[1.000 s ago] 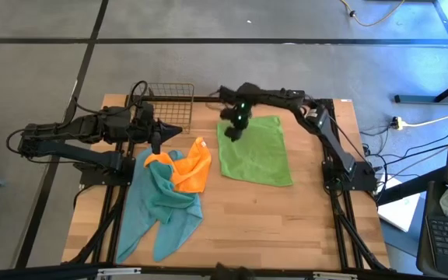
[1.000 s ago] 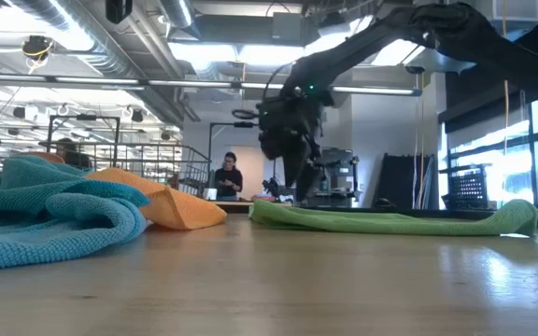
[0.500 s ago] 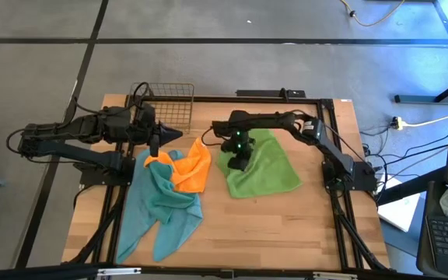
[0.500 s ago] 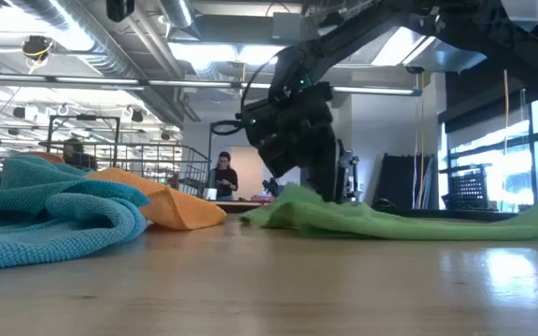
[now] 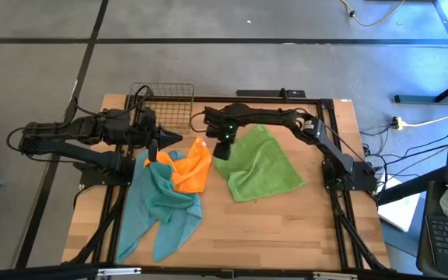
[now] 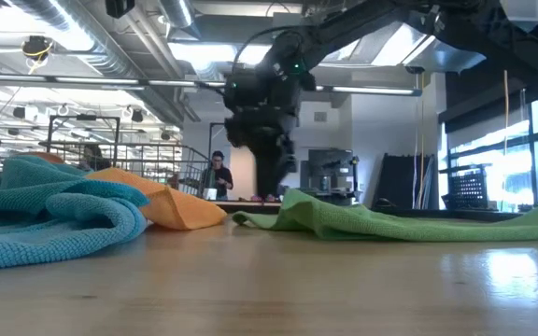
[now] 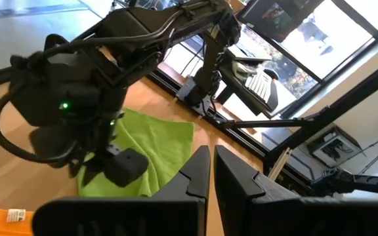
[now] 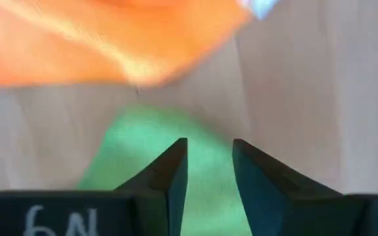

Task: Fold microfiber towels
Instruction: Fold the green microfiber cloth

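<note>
Green towel (image 5: 261, 165) spread flat, directly under and trailing away rightward from right gripper (image 5: 221, 151); near corner just below fingertips, long axis diagonal toward table's front right. Fingers parted by a narrow gap, nothing visibly clamped. Orange towel (image 5: 190, 167) just beside on the far side, closest obstacle. Left gripper (image 5: 153, 155) closed, parked over teal towels (image 5: 162, 206), farther off.

The orange towel (image 8: 104, 39) is blurred and cut off at the frame's top; the green towel (image 8: 149, 164) partly hides behind dark fingers (image 8: 166, 174).
</note>
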`<control>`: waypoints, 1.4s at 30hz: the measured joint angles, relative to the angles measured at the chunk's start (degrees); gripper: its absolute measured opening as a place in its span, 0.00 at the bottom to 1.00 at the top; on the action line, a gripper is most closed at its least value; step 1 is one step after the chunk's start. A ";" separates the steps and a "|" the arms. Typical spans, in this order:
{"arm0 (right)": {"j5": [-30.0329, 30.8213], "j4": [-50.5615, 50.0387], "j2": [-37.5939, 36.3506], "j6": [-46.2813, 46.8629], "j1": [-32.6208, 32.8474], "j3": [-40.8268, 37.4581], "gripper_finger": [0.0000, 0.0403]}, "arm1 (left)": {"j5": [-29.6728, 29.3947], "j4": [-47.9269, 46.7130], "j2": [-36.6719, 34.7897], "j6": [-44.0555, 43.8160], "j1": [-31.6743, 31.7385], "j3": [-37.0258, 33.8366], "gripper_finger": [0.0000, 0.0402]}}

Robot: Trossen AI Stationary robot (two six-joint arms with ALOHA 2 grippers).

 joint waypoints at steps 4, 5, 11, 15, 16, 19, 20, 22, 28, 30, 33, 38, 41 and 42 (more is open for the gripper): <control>-5.12 4.02 0.02 -11.47 -0.03 -1.31 0.32 | 0.00 -0.21 0.00 0.07 0.00 0.00 0.03; -6.07 4.46 0.02 -13.40 -0.03 -1.67 0.34 | 0.00 -0.47 -0.04 0.08 0.00 0.00 0.03; -6.40 5.28 0.02 -16.69 0.01 -4.87 0.46 | -0.02 -2.73 -0.81 -0.31 0.00 -0.07 0.03; -1.93 5.07 0.02 -16.78 0.62 -7.42 0.49 | -0.02 -2.55 -0.87 -0.44 0.00 -0.07 0.03; -0.46 4.73 -0.08 -16.43 0.83 -7.75 0.49 | -0.02 -2.55 -0.85 -0.47 0.00 -0.07 0.03; 1.99 0.44 -0.21 -16.83 1.30 -7.98 0.49 | -0.02 -2.56 -0.90 -1.46 0.00 -0.07 0.03; 2.47 -1.87 -0.26 -16.95 1.32 -7.99 0.48 | -0.02 -2.56 -0.90 -1.57 0.00 -0.07 0.03; 4.38 -5.71 -0.31 -17.25 1.39 -7.98 0.48 | -0.02 -2.58 -0.90 -1.53 0.00 -0.07 0.03; 6.21 -12.93 -0.15 -16.42 1.34 -7.27 0.48 | -0.04 -2.56 -0.90 -1.49 0.00 -0.07 0.03; 6.64 -13.66 0.14 -14.92 1.15 -5.79 0.48 | -0.04 -2.56 -0.90 -1.46 0.00 -0.07 0.03; 7.98 -11.07 0.37 -12.83 0.82 -2.25 0.48 | -0.07 -2.56 -0.90 -1.46 0.01 -0.07 0.03; 7.69 -1.26 0.20 -13.15 0.84 0.89 0.48 | -0.07 -2.56 -0.90 -1.44 0.02 -0.07 0.03; 6.40 2.14 0.20 -13.20 0.90 0.94 0.48 | -0.07 -2.56 -0.90 -1.53 0.02 -0.07 0.03; 5.28 2.10 0.20 -13.22 0.86 0.96 0.48 | -0.06 -2.56 -0.90 -1.76 0.02 -0.07 0.03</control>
